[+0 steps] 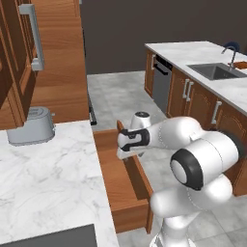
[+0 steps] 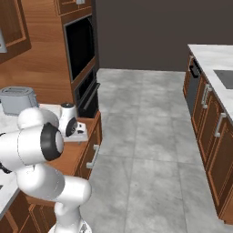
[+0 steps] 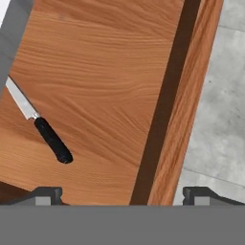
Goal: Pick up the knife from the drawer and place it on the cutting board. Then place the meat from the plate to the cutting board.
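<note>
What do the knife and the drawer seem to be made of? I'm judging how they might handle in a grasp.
The knife: blade looks like polished metal, pale silver with a light sheen; handle looks like matte black plastic or rubber, faintly textured. The drawer: appears to be reddish-brown wood with visible grain lines and a smooth finish.

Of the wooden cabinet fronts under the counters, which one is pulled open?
The drawer under the marble counter beside the arm; the island's doors are flush shut.

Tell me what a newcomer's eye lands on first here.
The big white arm bent over the pulled-out wooden drawer beside the marble counter. In the hand view, the knife lies on the drawer floor, left of the open gripper. A grey toaster sits at the counter's back.
</note>
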Controlling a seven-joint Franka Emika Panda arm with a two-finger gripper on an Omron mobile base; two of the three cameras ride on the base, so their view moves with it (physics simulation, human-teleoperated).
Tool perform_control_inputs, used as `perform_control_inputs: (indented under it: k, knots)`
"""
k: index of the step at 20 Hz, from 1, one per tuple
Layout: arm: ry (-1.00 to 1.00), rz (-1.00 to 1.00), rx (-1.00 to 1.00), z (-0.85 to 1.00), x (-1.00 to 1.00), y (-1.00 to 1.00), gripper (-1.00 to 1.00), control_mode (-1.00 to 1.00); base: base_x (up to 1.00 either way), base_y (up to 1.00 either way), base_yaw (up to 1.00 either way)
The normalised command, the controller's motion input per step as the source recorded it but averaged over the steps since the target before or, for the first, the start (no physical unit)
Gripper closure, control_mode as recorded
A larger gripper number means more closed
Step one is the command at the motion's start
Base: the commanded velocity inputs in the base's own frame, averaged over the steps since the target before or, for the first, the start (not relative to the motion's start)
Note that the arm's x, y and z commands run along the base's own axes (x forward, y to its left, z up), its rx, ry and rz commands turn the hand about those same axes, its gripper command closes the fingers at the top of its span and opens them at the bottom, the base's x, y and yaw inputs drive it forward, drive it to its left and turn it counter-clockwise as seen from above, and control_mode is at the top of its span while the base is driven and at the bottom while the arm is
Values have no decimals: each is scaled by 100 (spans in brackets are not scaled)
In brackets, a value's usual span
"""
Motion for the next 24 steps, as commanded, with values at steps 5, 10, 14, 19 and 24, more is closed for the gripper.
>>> perform_control_inputs:
  k: [5,10,14,19,24]
  knots:
    - [4,0,0,-21,7,2,-100,-100,0,0,0]
    - [2,0,0,-18,3,0,-100,-100,0,0,0]
    - [0,0,0,-15,3,0,-100,-100,0,0,0]
    - [0,0,0,-15,7,0,-100,-100,0,0,0]
    - [0,0,0,-22,5,0,-100,-100,0,0,0]
